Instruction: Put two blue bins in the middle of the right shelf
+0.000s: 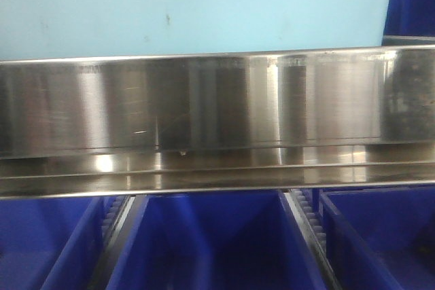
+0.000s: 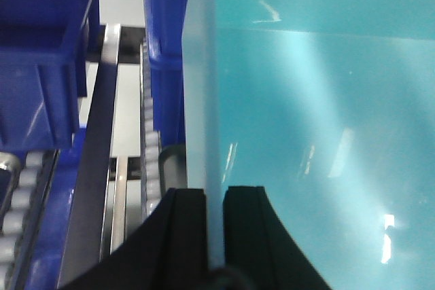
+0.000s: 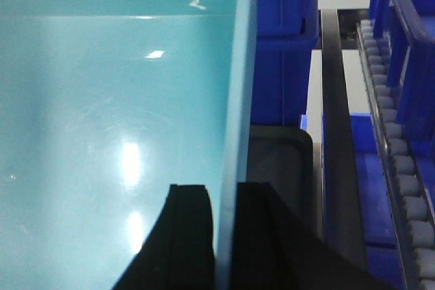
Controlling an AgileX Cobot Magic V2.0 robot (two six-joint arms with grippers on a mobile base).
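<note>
Two walls of the light blue bin are pinched. The left gripper has its jaws narrow on the left wall, and the right gripper has its jaws narrow on the right wall. Farther off, the bin shows above a steel rail, with dark blue bins below it and a roller track on the right.

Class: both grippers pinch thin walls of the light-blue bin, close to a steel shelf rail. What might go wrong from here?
1. The left gripper and right gripper each hold only a thin wall of the light-blue bin, so it may slip or tilt.
2. In the front view the steel rail meets the bin's lower edge and might catch it.
</note>
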